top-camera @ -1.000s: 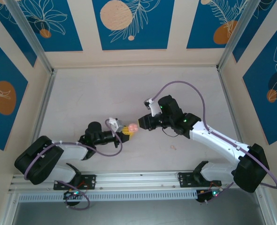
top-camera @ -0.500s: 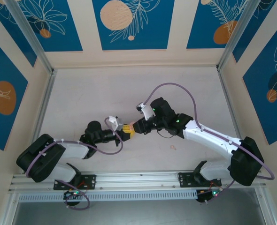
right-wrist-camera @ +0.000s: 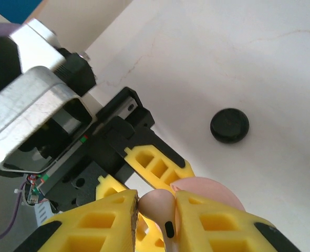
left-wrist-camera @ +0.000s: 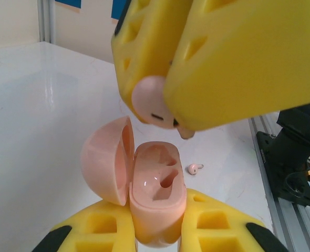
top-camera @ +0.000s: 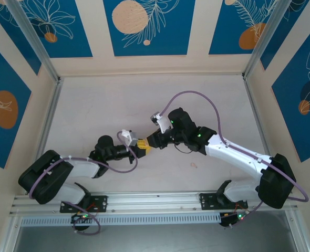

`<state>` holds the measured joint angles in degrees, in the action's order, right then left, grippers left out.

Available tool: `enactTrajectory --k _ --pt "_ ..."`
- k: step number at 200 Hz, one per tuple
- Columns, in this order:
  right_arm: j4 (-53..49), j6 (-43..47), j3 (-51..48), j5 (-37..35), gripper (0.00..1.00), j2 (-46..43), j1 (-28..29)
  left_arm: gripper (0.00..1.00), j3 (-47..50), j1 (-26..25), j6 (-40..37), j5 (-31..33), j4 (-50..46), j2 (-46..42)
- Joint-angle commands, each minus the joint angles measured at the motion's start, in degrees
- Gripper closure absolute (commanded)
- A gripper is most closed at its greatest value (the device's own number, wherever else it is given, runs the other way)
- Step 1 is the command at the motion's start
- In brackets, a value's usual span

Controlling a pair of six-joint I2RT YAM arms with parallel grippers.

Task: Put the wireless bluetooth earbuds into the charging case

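The right gripper (right-wrist-camera: 156, 210) is pinched on a pink earbud (left-wrist-camera: 154, 103), which sits right between its yellow fingertips. In the left wrist view that bud hangs at 12 o'clock, just above the open pink charging case (left-wrist-camera: 156, 194). Its rounded end points toward 10 and its stem tip toward 4. The left gripper (left-wrist-camera: 156, 228) is clamped on the case's lower end, with the case upright and its lid (left-wrist-camera: 105, 157) swung open to 9 o'clock. That view also catches a second pink earbud (left-wrist-camera: 195, 168) lying on the table (left-wrist-camera: 34, 115) at 3 o'clock of the case. The right wrist view has a black round disc (right-wrist-camera: 229, 125) on the table at 1 o'clock from the held bud.
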<state>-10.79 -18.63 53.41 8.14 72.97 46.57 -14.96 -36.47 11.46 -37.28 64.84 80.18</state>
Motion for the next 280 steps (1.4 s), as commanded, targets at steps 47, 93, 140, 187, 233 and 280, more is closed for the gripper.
enactTrajectory --k 47,93,140,187,233,280 --pt "4.1 1.7 -1.8 -3.8 0.75 -1.3 1.7 0.88 -1.4 -0.6 10.5 -1.0 15.7 5.6" --pt "5.4 2.6 -3.3 -7.1 0.75 -2.0 1.9 0.89 -1.9 -0.7 11.3 -2.0 15.8 5.0" --pt "7.8 3.0 -3.8 -8.7 0.75 -2.2 1.9 0.89 -2.1 -0.6 11.7 -2.5 15.7 4.5" --pt "3.7 0.9 -2.3 -4.6 0.74 -4.0 -0.3 0.88 -0.6 -0.7 10.3 0.9 15.5 4.7" --pt "-12.5 -3.5 -1.9 1.6 0.74 -5.3 -7.8 0.89 2.0 -0.7 6.2 3.7 13.8 4.2" --pt "-21.7 -6.9 -1.4 2.5 0.74 0.2 -12.8 0.89 2.5 -0.7 2.7 4.5 8.5 2.0"
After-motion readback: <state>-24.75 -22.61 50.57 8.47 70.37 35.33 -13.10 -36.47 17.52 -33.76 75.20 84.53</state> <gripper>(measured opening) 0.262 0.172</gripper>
